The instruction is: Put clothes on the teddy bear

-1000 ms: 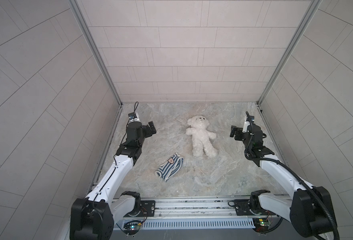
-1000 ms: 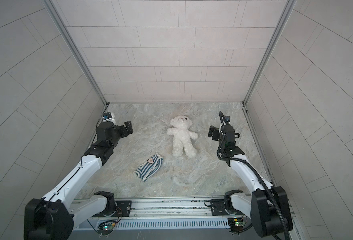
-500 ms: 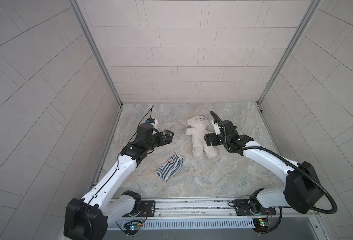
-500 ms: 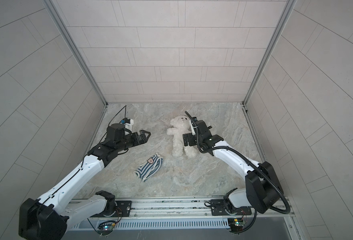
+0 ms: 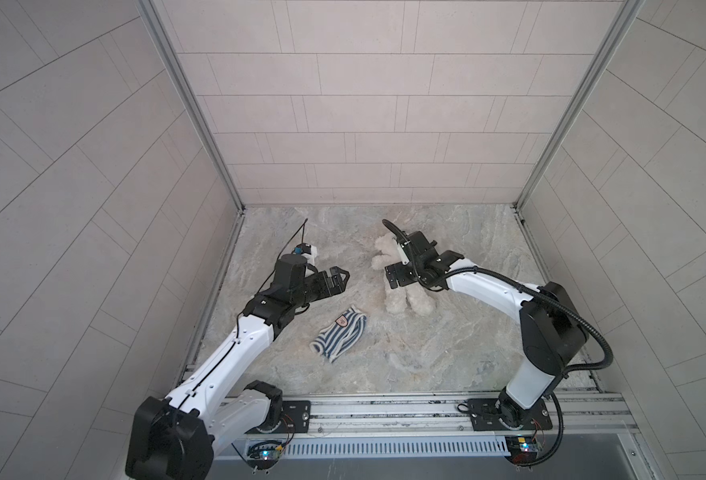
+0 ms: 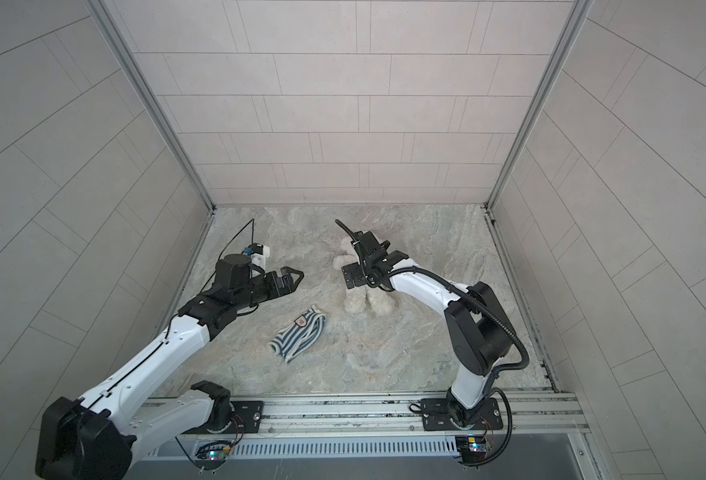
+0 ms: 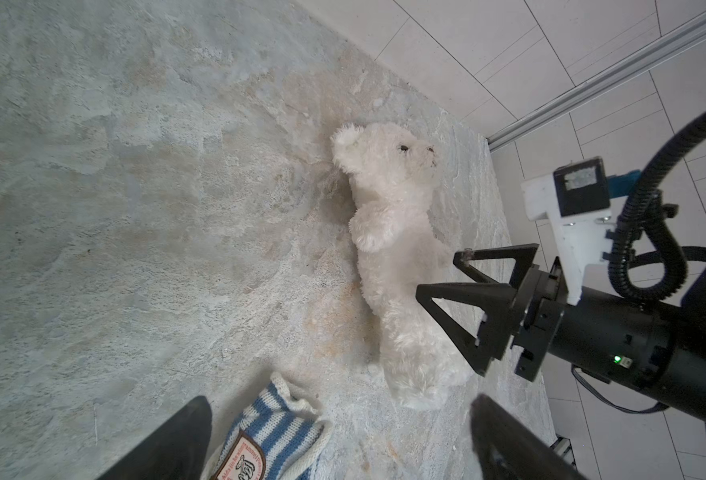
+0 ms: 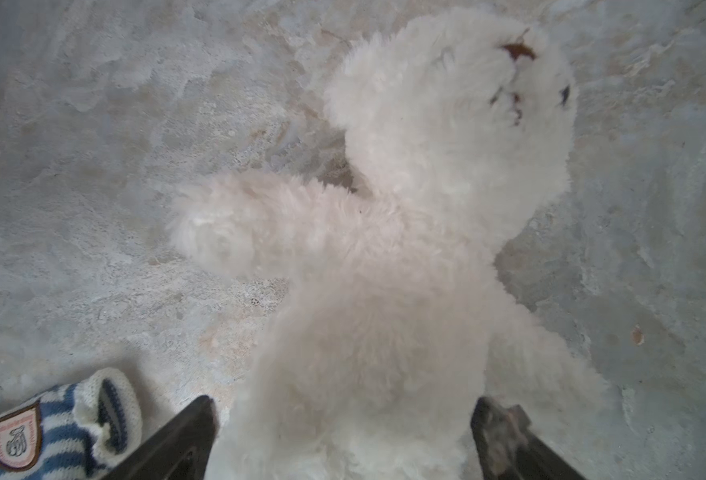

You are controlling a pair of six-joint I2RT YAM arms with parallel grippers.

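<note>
Teddy bear (image 5: 421, 303) lies on its back, far centre. Right gripper (image 7: 440, 274) spreads open jaws around its belly, likely to lift it. Left gripper (image 5: 343, 279) hovers open just beyond the striped shirt (image 5: 338, 338), probably its pickup.

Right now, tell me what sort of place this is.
Probably a robot test cell: tiled panel walls box in a stone-patterned table, the left arm and right arm mount on a metal rail, with a teddy bear as prop.

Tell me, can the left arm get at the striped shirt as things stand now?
Probably yes. The left gripper hangs open close to the striped shirt, nothing lies between them, and the right gripper is off at the teddy bear.
</note>
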